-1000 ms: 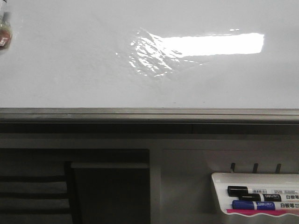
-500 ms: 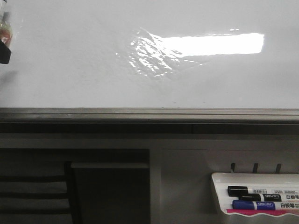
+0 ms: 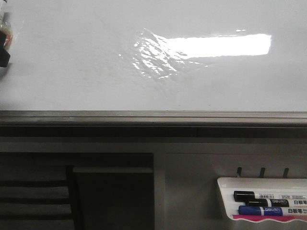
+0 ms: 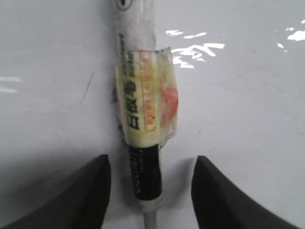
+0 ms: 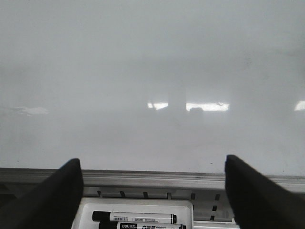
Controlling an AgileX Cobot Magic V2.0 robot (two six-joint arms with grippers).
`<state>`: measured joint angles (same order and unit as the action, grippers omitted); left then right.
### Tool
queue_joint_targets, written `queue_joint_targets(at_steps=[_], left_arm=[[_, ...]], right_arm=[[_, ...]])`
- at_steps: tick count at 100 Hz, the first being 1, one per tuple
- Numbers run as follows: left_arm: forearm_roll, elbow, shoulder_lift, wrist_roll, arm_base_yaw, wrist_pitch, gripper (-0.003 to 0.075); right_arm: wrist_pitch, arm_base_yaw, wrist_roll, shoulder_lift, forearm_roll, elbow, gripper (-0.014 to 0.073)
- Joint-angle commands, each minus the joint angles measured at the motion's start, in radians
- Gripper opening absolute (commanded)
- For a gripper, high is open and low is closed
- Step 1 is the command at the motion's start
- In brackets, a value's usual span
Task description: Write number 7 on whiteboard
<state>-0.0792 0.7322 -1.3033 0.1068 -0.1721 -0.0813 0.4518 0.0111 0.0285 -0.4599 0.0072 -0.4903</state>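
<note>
The left gripper (image 4: 151, 191) shows its two dark fingers (image 4: 86, 191) standing apart on either side of a marker (image 4: 143, 119) whose taped white-and-black barrel runs between them; whether they actually press it I cannot tell. The barrel reaches out over the whiteboard (image 4: 248, 119), where a thin faint dark stroke (image 4: 87, 88) lies just beside the marker. The right gripper (image 5: 152, 191) is spread wide and empty before the whiteboard, above the marker tray (image 5: 136, 207) under its grey rail (image 5: 152, 179).

An office or classroom: a whiteboard (image 3: 72, 62) above a marker tray (image 3: 225, 199)
</note>
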Motion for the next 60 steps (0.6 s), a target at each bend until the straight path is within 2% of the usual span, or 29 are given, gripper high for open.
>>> queue_joint_targets(at_steps=[1, 26, 60], left_arm=[[-0.001, 0.033, 0.021, -0.005, -0.009, 0.071, 0.0244], [-0.001, 0.033, 0.021, -0.005, -0.009, 0.071, 0.0105], [-0.001, 0.033, 0.021, -0.005, -0.009, 0.070, -0.0018]], right_arm=[[-0.079, -0.005, -0.008, -0.012, -0.015, -0.036, 0.0545], [-0.079, -0.005, -0.008, -0.012, -0.015, -0.036, 0.0545], [-0.095, -0.005, -0.008, -0.014, -0.007, -0.034, 0.0545]])
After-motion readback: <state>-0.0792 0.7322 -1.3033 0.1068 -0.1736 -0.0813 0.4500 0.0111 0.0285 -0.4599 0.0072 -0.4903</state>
